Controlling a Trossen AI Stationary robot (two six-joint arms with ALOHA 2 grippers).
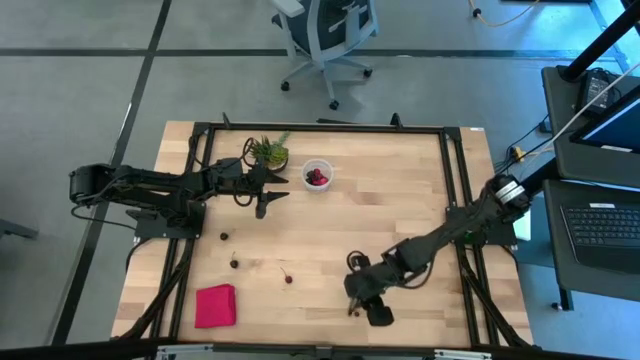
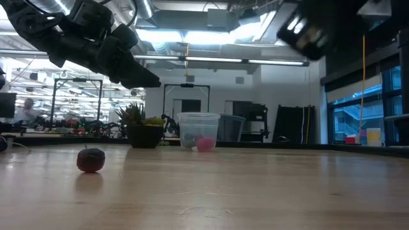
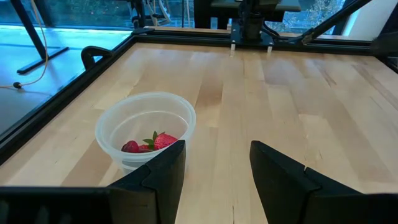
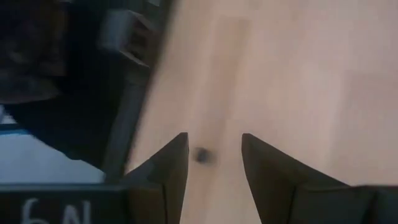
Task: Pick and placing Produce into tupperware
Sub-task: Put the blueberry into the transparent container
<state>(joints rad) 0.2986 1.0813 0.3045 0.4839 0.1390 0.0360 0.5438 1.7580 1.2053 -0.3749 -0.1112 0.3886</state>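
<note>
The tupperware (image 1: 317,175), a small clear round cup, stands on the table's far half with a few red produce pieces (image 3: 152,142) inside. More small dark red produce lies loose on the wood (image 1: 223,236) (image 1: 234,263) (image 1: 288,277); one piece shows close in the low view (image 2: 91,160). My left gripper (image 3: 216,167) hovers open just left of the cup (image 3: 146,127). My right gripper (image 4: 214,155) is open near the table's near edge (image 1: 355,298), pointing down, and a tiny dark fruit (image 4: 201,155) lies on the table between its fingertips.
A spiky green potted plant (image 1: 268,152) stands just left of the cup, close to my left gripper. A flat pink-red cloth (image 1: 215,305) lies at the near left. A black frame (image 1: 320,127) runs round the table. Bare wood spreads across the table's middle and right.
</note>
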